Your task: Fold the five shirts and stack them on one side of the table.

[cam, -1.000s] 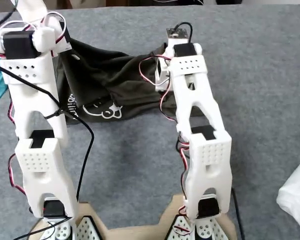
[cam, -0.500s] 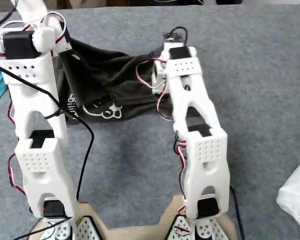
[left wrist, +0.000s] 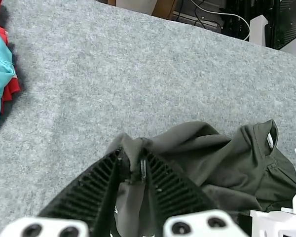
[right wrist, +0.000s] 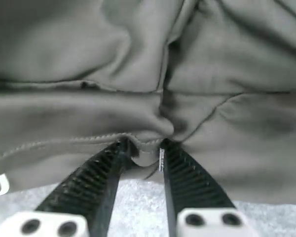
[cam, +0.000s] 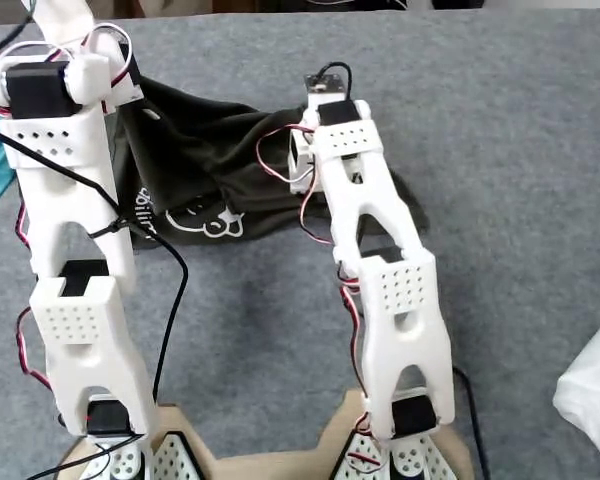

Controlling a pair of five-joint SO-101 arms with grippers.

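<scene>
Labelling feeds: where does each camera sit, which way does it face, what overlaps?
High view: fixed above the bases, looking down on the table; left arm and right arm show.
Left wrist view: on the left wrist, facing along the left gripper, shut on the dark shirt.
Right wrist view: close over the right gripper, part open at that shirt.
All share the shirt.

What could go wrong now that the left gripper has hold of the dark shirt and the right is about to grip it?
1. The right gripper, not yet shut, may pinch only a thin bit of hem on the dark shirt, so a pull may slip it free.
2. The left gripper holds a small bunched fold, and the shirt lies crumpled between them, so the fold may come out crooked.
3. Loose wires on the right arm hang by the cloth and could snag.
</scene>
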